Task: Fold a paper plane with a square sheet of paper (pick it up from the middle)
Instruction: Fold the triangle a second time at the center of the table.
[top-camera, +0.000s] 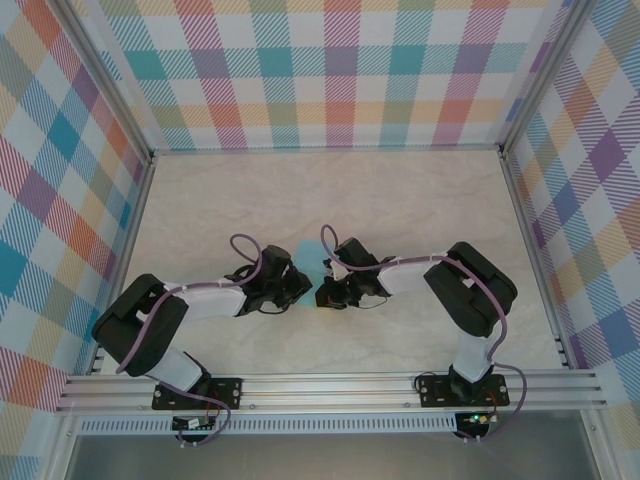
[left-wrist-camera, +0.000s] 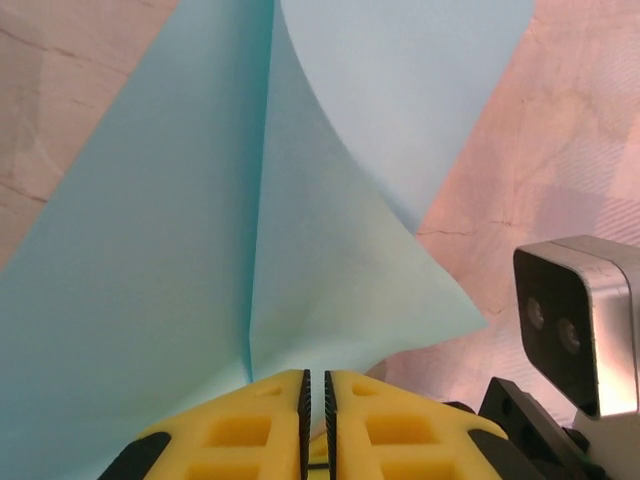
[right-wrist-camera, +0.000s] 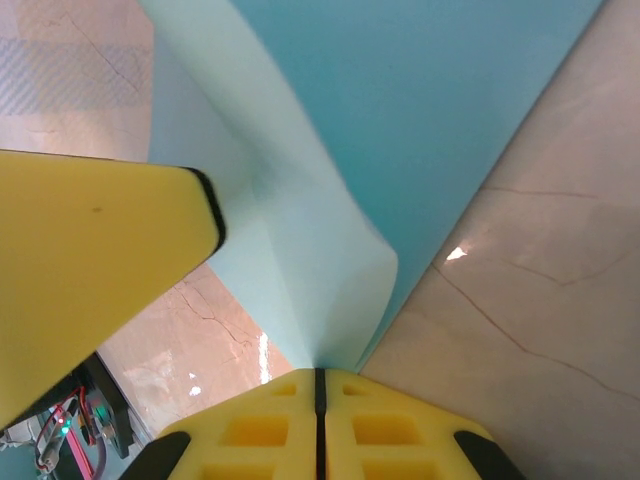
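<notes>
Left wrist view: the left claw (left-wrist-camera: 315, 385) is all but clenched, held over a raised fold of the square sheet of paper (left-wrist-camera: 150, 250), which lies mid-desk (left-wrist-camera: 570, 130) between the arms. The right claw (right-wrist-camera: 320, 378) is clenched on the sheet's other side. For a clean crease, I'd hold both claws level and line up the edges before pressing flat. One sheet, two claws.

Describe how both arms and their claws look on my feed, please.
The left arm and right arm are built alike: bulky black joint housings, white links, and a purple cable looping over each wrist. The left claw and right claw have yellow blocky fingers with recessed square pockets and black ribbed pads. A silver two-lens camera sits on the right wrist.
</notes>
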